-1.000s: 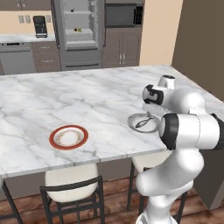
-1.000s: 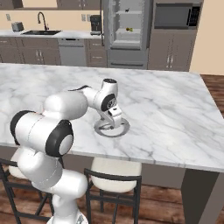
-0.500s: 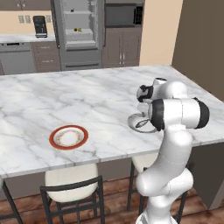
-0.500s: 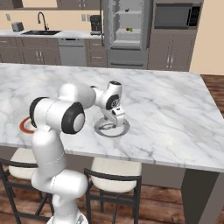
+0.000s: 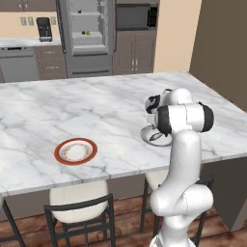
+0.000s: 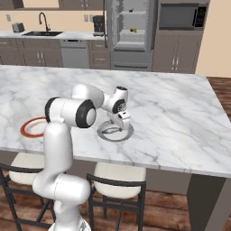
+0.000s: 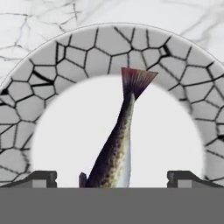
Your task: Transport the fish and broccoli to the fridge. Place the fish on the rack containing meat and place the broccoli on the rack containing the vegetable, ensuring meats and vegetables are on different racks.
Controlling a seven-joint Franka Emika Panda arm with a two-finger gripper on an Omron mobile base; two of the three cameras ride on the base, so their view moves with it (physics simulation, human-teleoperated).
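Gripper (image 7: 112,177) over the fish (image 7: 114,148)
Jaws spread wide, holding nothing; fish lies between them on the crackle-rimmed plate (image 7: 65,52).

A home kitchen: marble island (image 5: 72,111), fridge (image 5: 87,36), microwave (image 6: 178,17), sink (image 6: 39,33).

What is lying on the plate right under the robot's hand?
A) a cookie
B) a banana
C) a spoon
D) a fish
D: the hand view shows a speckled fish with a reddish tail lying on the white middle of the grey crackle-rimmed plate, between the open fingers.
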